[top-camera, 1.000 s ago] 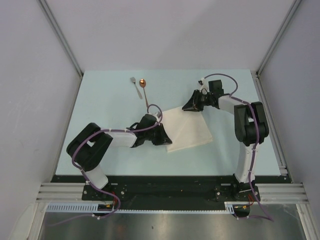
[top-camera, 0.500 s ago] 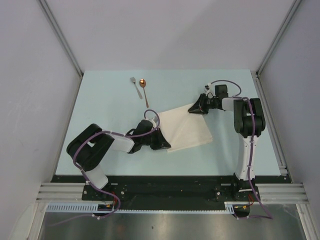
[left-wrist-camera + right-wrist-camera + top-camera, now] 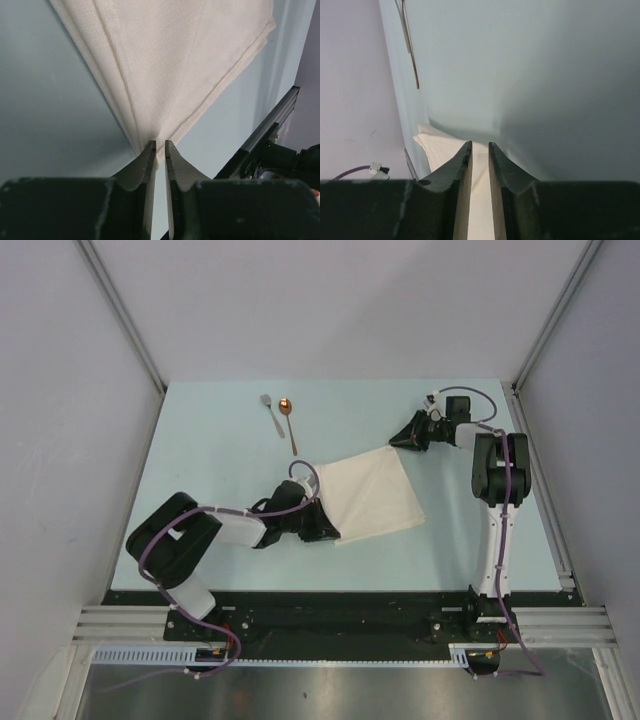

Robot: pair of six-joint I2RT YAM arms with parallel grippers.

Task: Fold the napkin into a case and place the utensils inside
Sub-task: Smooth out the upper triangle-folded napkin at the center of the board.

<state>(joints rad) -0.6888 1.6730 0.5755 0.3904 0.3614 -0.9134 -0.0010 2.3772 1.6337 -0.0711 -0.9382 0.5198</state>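
- Napkin (image 3: 372, 495) lies spread on the table (image 3: 220, 470) between the 2 grippers, one at each of 2 opposite corners.
- Left gripper (image 3: 159, 145) has its jaws slightly open at the napkin's near corner. Creases fan out from that corner and several stacked edges show just beside the fingertips, so the cloth looks already doubled over.
- Right gripper (image 3: 480, 145) is slightly open at the far corner, with cream cloth running down between its 2 fingers.
- Holding diagonal corners likely keeps the cloth taut and flat, so the layers do not slip while the next fold toward a narrow case is set up. That is a judgement, not something shown.
- No case exists yet: the cloth is a broad sheet, not a strip.
- Fork (image 3: 269, 411) and spoon (image 3: 288, 415) lie side by side well beyond the left gripper, apart from the cloth and out of the fold's way, untouched by either arm.
- Brands, labels, writing: none can be read on the cloth, the cutlery, the arms or the table.
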